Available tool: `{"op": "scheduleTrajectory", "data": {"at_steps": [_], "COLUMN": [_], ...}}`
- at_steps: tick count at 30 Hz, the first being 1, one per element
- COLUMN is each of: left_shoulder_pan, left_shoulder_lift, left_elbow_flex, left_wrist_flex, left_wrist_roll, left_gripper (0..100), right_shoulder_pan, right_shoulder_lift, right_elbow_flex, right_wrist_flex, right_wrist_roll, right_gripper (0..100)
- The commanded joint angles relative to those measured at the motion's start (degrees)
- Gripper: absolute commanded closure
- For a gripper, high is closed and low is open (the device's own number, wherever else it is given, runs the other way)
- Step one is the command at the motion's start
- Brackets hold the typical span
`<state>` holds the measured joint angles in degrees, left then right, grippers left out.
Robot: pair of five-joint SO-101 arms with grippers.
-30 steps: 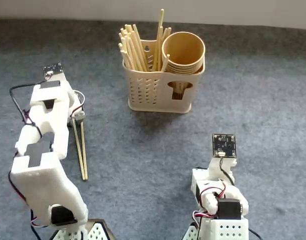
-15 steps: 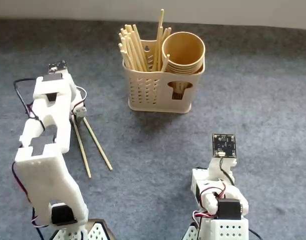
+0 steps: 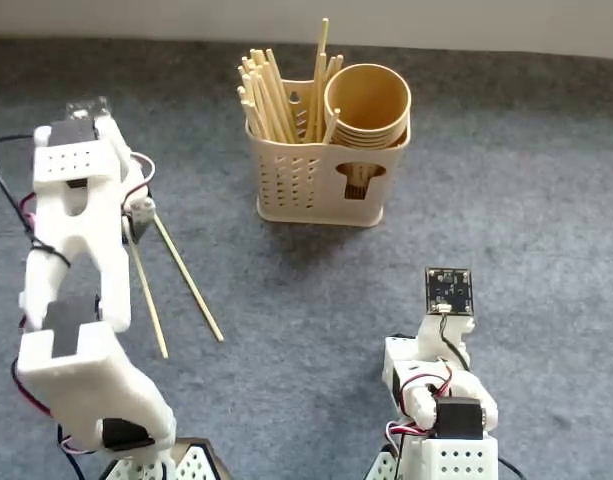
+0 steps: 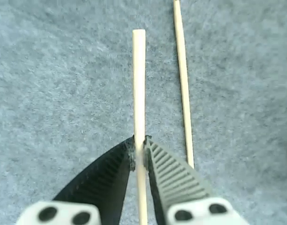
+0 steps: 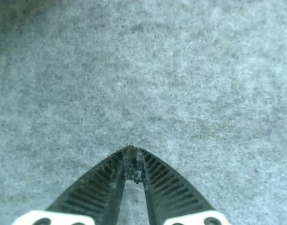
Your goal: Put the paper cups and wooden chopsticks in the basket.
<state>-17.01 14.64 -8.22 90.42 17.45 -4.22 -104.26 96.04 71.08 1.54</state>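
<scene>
My left gripper point(image 4: 139, 144) is shut on one wooden chopstick point(image 4: 139, 79), gripping it partway along its length. In the high view that held chopstick point(image 3: 147, 298) runs from the left gripper point(image 3: 136, 220) toward the front of the table. A second chopstick point(image 3: 189, 278) lies loose on the carpet right beside it, angled away; it is the thinner stick point(image 4: 182, 79) in the left wrist view. The cream basket point(image 3: 321, 190) stands at the back centre, holding a stack of paper cups point(image 3: 368, 105) and several chopsticks point(image 3: 276, 95). My right gripper point(image 5: 133, 154) is shut with nothing in it, over bare carpet.
The right arm point(image 3: 441, 395) is folded low at the front right, its wrist camera board point(image 3: 449, 289) facing up. Grey carpet point(image 3: 526, 200) covers the whole table. A pale wall edge runs along the back behind the basket.
The left arm has swung back and to the left with one chopstick in its gripper. The other chopstick has splayed out to the right and lies loose. The right arm has kept still.
</scene>
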Motion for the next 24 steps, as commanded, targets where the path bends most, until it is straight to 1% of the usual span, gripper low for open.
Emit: {"op": "scheduleTrajectory", "data": {"at_steps": [1,5,9,19,24], "left_shoulder_pan": [1.19,5.05,8.40,15.08,17.98], "left_shoulder_lift": [-11.74,-15.87,-16.22,-16.84,-16.84], "left_elbow_flex": [-4.97,-8.92,-15.08,-28.00,-33.98], "left_wrist_flex": [0.70,0.62,-0.70,-10.55,-18.55], "left_wrist_roll": [0.44,0.70,0.79,0.79,0.79], "left_gripper": [100,100,100,100,100], "right_shoulder_pan": [0.66,0.66,0.66,0.66,0.66], "right_shoulder_lift": [-0.84,-0.84,-0.84,-0.84,-0.84], "right_elbow_flex": [8.75,8.75,8.75,8.75,8.75], "right_wrist_flex": [0.40,0.40,0.40,0.40,0.40], "right_wrist_roll": [-0.35,-0.35,-0.35,-0.35,-0.35], "right_gripper": [99.3,99.3,99.3,99.3,99.3]}}
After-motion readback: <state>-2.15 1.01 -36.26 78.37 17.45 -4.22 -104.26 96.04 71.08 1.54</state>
